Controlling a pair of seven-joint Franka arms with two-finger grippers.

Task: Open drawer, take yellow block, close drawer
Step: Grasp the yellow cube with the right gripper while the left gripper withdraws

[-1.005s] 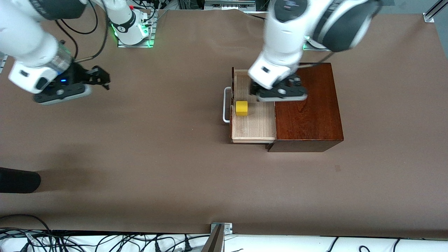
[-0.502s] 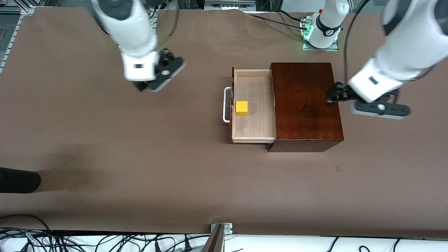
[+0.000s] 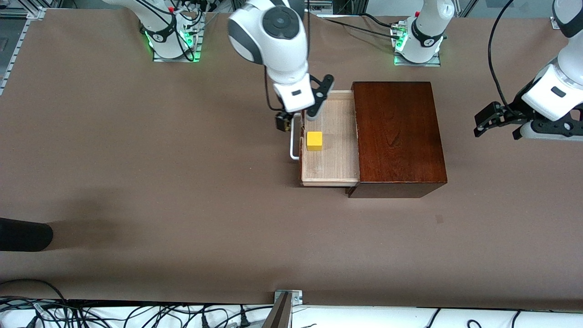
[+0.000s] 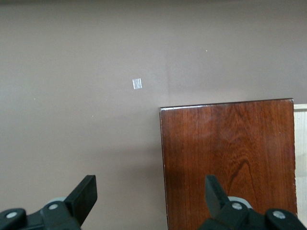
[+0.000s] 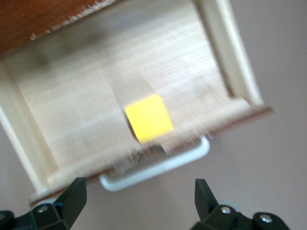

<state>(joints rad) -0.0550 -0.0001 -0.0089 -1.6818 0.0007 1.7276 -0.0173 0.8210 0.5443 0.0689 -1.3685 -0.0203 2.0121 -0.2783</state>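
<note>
— Right end effector now hangs just above centre in the front view, over the handle end of the drawer; half a second ago it was over bare table toward the upper left. Its fingers are spread wide with nothing between them.

— And the left end effector?

— It has drawn off to the right edge of the frame, past the wooden box, fingers wide apart and empty too. It waits there.

— So what does that mean for the task?

— The drawer is out, so opening looks done; I judge the pick comes next.

— Where is the yellow block?

— Inside the drawer, beside the white handle. It's a cube, no long axis, faces square with the drawer walls. The drawer's own long axis runs up and down the frame, front facing frame left.
</note>
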